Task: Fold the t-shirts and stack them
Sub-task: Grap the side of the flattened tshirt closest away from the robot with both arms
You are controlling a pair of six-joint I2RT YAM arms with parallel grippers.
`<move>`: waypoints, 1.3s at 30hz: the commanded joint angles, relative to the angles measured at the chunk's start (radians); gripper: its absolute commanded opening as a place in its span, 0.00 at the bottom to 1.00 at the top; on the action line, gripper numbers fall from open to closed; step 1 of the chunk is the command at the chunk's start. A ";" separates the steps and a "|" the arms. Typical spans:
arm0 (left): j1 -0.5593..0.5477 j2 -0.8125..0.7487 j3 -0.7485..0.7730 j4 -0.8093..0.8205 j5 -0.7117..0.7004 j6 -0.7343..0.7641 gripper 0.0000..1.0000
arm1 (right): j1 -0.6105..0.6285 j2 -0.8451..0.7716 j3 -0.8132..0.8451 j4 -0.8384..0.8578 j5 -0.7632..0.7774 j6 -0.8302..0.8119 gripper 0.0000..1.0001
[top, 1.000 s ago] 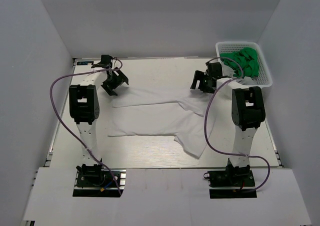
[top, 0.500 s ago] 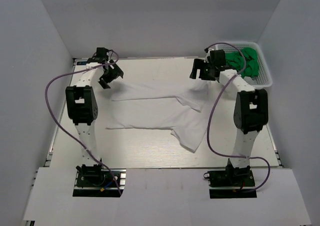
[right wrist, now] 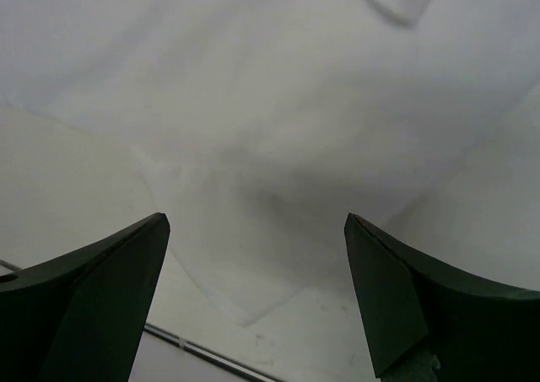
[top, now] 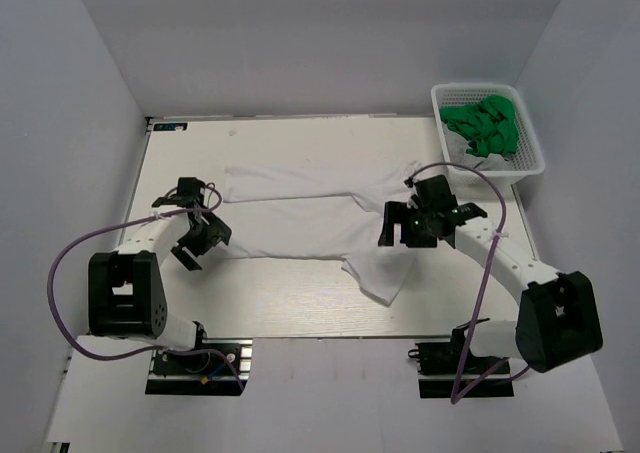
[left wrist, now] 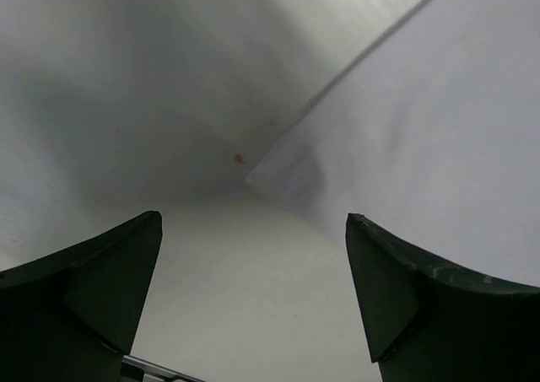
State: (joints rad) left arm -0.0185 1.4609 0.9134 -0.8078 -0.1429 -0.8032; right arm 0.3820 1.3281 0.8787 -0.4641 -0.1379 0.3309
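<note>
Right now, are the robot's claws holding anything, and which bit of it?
Nothing is held. The left gripper and the right gripper are both open and empty; the white t-shirt lies loose on the table.

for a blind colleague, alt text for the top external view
White t-shirt spread on the table, open left end effector at its left edge, open right end effector over its right side; basket of green cloth far right.
</note>
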 commanded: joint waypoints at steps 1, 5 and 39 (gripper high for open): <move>0.008 -0.079 -0.053 0.090 0.016 -0.040 1.00 | 0.008 -0.117 -0.066 -0.073 -0.009 0.046 0.90; 0.017 -0.044 -0.085 0.101 0.002 -0.067 1.00 | 0.006 -0.168 -0.113 -0.084 -0.015 0.074 0.90; 0.046 0.066 -0.160 0.248 0.147 -0.050 0.00 | 0.075 -0.161 -0.213 -0.168 -0.066 0.092 0.90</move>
State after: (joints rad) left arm 0.0311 1.5253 0.7876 -0.5354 0.0113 -0.8577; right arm 0.4335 1.1603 0.6865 -0.6075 -0.1635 0.4301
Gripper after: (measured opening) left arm 0.011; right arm 0.904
